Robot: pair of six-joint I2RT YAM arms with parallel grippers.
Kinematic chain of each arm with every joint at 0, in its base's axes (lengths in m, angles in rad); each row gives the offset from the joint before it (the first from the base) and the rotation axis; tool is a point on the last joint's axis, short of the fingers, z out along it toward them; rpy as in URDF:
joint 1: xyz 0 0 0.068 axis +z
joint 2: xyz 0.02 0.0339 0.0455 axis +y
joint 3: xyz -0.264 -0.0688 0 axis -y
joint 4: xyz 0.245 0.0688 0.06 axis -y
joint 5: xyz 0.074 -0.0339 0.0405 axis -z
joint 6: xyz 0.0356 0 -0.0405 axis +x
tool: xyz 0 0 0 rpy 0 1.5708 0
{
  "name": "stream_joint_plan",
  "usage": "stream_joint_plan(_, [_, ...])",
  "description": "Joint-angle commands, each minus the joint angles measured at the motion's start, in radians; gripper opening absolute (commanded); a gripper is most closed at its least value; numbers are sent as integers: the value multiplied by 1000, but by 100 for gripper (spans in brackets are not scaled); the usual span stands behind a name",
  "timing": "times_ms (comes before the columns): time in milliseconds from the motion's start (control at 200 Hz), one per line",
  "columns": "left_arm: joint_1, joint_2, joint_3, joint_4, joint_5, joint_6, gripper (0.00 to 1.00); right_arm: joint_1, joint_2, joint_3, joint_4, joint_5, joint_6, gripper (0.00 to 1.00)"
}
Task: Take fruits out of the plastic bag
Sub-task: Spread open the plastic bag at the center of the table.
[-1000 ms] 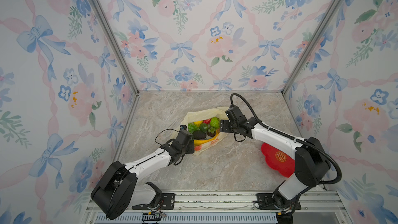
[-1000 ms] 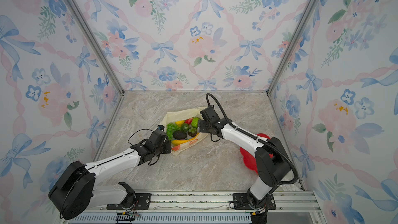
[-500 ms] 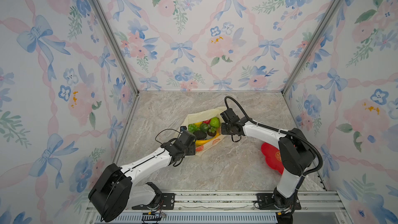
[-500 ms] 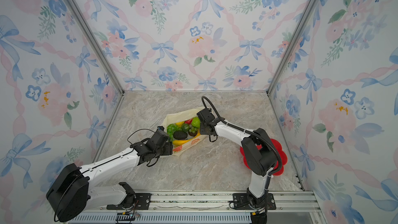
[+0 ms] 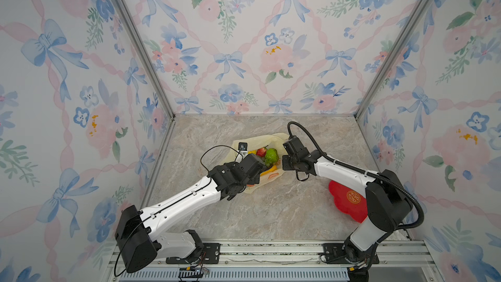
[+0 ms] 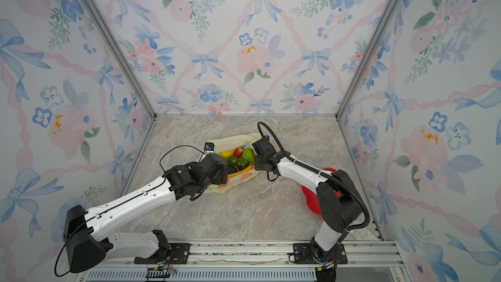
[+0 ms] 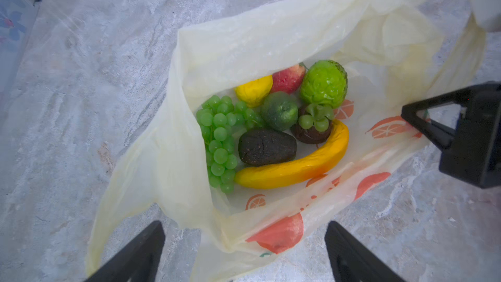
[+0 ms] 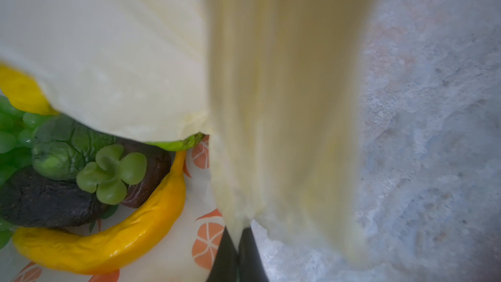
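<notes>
Two top views first, Technician: locate the plastic bag (image 5: pixel 267 139).

Operator, in both top views the bag lies on the desk (image 5: pixel 271 212), mouth open, with the fruits (image 5: pixel 271 155) inside it. The left end effector (image 5: pixel 259 170) is over the bag's rim on the arm-base side; the right end effector (image 5: pixel 282 163) is at the rim on the right arm's side. A red plate (image 5: pixel 344 199) lies well apart from the bag, partly hidden by the right arm (image 5: pixel 344 170).

Left wrist view, Technician: report end effector state and bag contents.

Operator, the left end effector's fingers (image 7: pixel 135 250) are spread wide, one to each side of the bag's printed rim, gripping nothing. The banana (image 7: pixel 298 164) curves around the avocado (image 7: pixel 267 146), touching it. The grape bunch (image 7: pixel 219 136) lies beside the avocado; the lime (image 7: pixel 280 109), bumpy green citrus (image 7: pixel 324 85), strawberry (image 7: pixel 288 77) and yellow citrus (image 7: pixel 253 90) sit toward the bag's unprinted wall.

Right wrist view, Technician?

Operator, the right end effector's fingers (image 8: pixel 226 256) are pressed together, pinching a fold of the bag's film, which runs taut from the fingertips. The banana and avocado show inside the bag, beside that fold.
</notes>
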Motion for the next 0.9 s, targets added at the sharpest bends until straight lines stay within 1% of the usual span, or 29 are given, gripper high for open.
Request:
stream_joint_plan(0, [53,103,52,-48,-145,86,98,6,-58,-31,9,7,-14,0])
stream_joint_plan(55, [91,163,76,-44,-185,106,98,9,-72,-47,17,6,-14,0])
stream_joint_plan(175, [152,339,151,-38,-207,157,98,12,-95,-68,24,1,-13,0])
stream_joint_plan(255, [178,447,185,-37,-211,154,93,14,-105,-76,23,-2,-18,0])
stream_joint_plan(280, [189,469,191,-35,-206,146,90,13,-107,-80,22,-2,-20,0])
stream_joint_plan(345, [233,507,186,-10,-175,133,75,14,-118,-94,23,3,-26,0])
stream_joint_plan(425, [290,504,144,53,-129,126,57,1,-133,-123,35,0,-29,0])
stream_joint_plan(470, [332,478,100,110,-63,126,45,-15,-144,-150,50,-22,-28,0])
stream_joint_plan(525, [399,432,25,205,56,128,34,-49,-155,-185,85,-73,-21,0])
stream_joint_plan(605, [500,369,-72,315,204,120,21,-108,-163,-242,143,-174,-3,0])
stream_joint_plan(665, [563,343,-118,364,285,116,15,-150,-164,-275,177,-234,12,0])
stream_joint_plan(730, [606,336,-140,389,333,121,11,-173,-162,-295,198,-266,19,0])
stream_joint_plan(810, [612,349,-134,399,351,137,8,-163,-157,-299,199,-271,11,0])
stream_joint_plan(895, [607,366,-114,414,394,152,6,-144,-150,-290,190,-269,8,0])
